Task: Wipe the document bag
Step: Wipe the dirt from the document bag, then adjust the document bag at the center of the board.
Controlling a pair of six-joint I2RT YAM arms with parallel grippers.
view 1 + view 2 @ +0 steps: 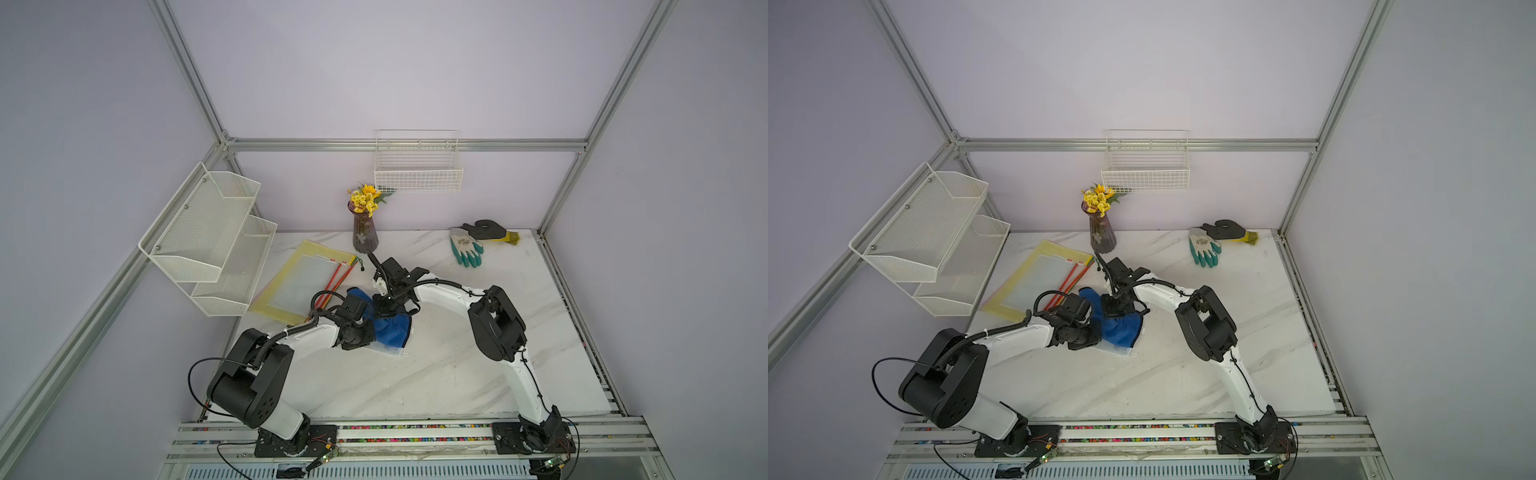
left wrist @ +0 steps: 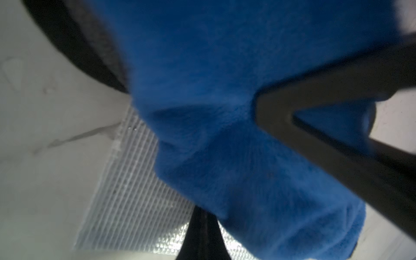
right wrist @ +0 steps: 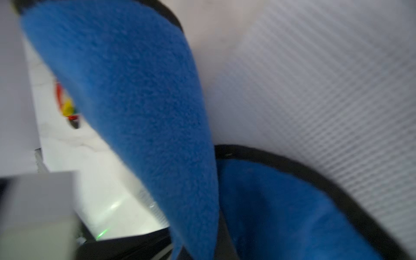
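- Blue cloth [image 1: 392,328] lies bunched at the middle of the marble table [image 1: 436,382]. Both arms bend inward from the near rail and meet over it, elbows raised and wrists tipped down.
- Left gripper [image 2: 202,236]: its jaws are closed together, tips down at the bag's mesh. The cloth drapes over it, and I cannot tell whether it pinches anything.
- Right gripper [image 1: 386,306] points down into the cloth. In its wrist view a raised, black-edged fold runs to it, so it is clamped on the cloth.
- Document bag [image 1: 392,352] lies flat on the table under the cloth, and only its near corner shows in both top views.
- Close up, the bag [image 2: 135,191] is clear plastic with a fine white grid and straight edges.
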